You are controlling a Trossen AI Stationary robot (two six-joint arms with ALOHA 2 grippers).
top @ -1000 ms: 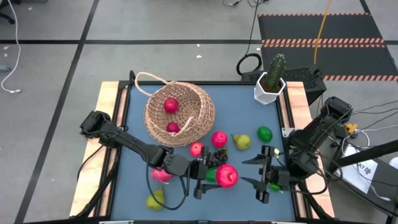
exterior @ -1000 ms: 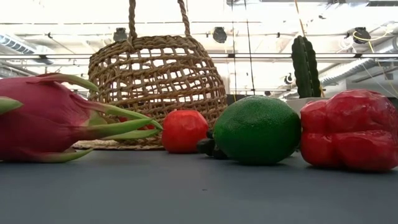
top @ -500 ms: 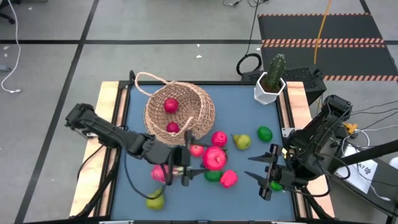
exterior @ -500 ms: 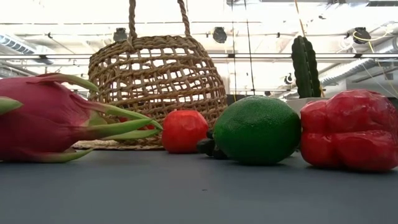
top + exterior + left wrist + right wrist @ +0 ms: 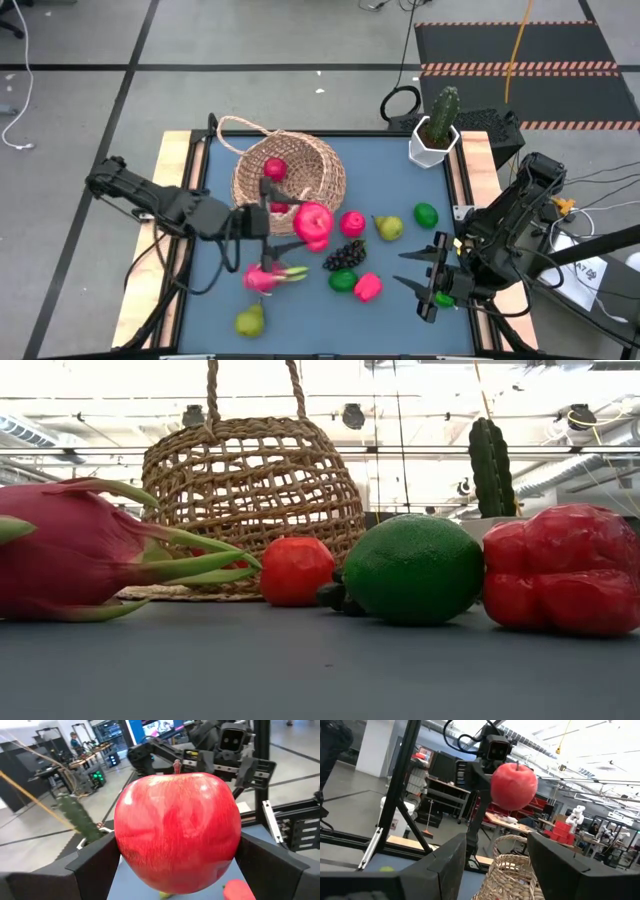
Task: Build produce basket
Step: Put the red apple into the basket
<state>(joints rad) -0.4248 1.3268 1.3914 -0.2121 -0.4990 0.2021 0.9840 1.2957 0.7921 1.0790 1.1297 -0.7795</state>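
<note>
The tan wicker basket (image 5: 288, 178) stands at the table's far left with two red fruits inside. My left gripper (image 5: 308, 224) hangs just on the basket's near right side, shut on a big red apple (image 5: 314, 222). Loose produce lies on the blue mat: a dragon fruit (image 5: 265, 277), a pear (image 5: 250, 320), dark grapes (image 5: 345, 255), a lime (image 5: 343, 281), a red fruit (image 5: 368, 287), a pink fruit (image 5: 352, 224), a second pear (image 5: 388, 228) and a second lime (image 5: 426, 214). My right gripper (image 5: 428, 278) stands open at the near right, with nothing between its fingers. My left gripper pinches the apple's two opposite sides (image 5: 125, 850) between its two fingers (image 5: 97, 865), about the apple's widest part. The fingers come nearly level from the table's left. The apple hangs clear of the table, upright, its stem (image 5: 176, 767) on top.
A white pot with a green cactus (image 5: 436, 132) stands at the far right corner. The basket's loop handle (image 5: 235, 128) sticks out toward the far left. Wooden rails (image 5: 172, 200) edge the mat. Bare mat lies along the near edge, between the pear and my right gripper.
My left gripper has risen and gone toward the table's far left, toward the basket, carrying the apple from above the red fruit and lime to just beside the basket's rim. The red fruit under it has come into view.
</note>
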